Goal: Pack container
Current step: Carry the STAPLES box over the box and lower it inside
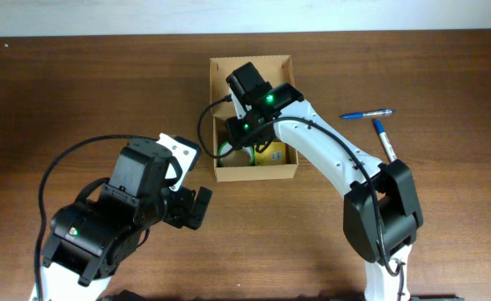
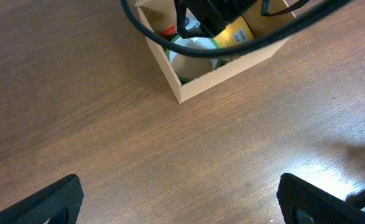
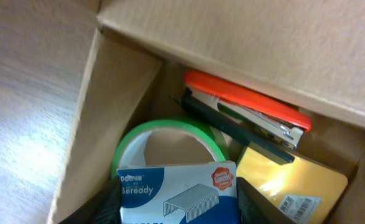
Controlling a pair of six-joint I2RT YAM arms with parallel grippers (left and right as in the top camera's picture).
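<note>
The brown cardboard container (image 1: pixel 283 170) sits open at the table's middle back, lid flap up at the far side; it also shows in the left wrist view (image 2: pixel 198 84) and the right wrist view (image 3: pixel 107 81). Inside lie a green tape roll (image 3: pixel 170 134), a red and black stapler (image 3: pixel 244 109) and a yellow pad (image 3: pixel 294 180). My right gripper (image 3: pixel 179 202) is above the container, shut on a blue and white staples box (image 3: pixel 176 193) held over the tape roll. My left gripper (image 2: pixel 182 199) is open and empty above bare wood, in front and left of the container.
Two blue pens (image 1: pixel 366 114) (image 1: pixel 385 140) lie on the table right of the container. The right arm (image 1: pixel 329 155) reaches over the container's right side. The left arm's bulk (image 1: pixel 111 217) fills the front left.
</note>
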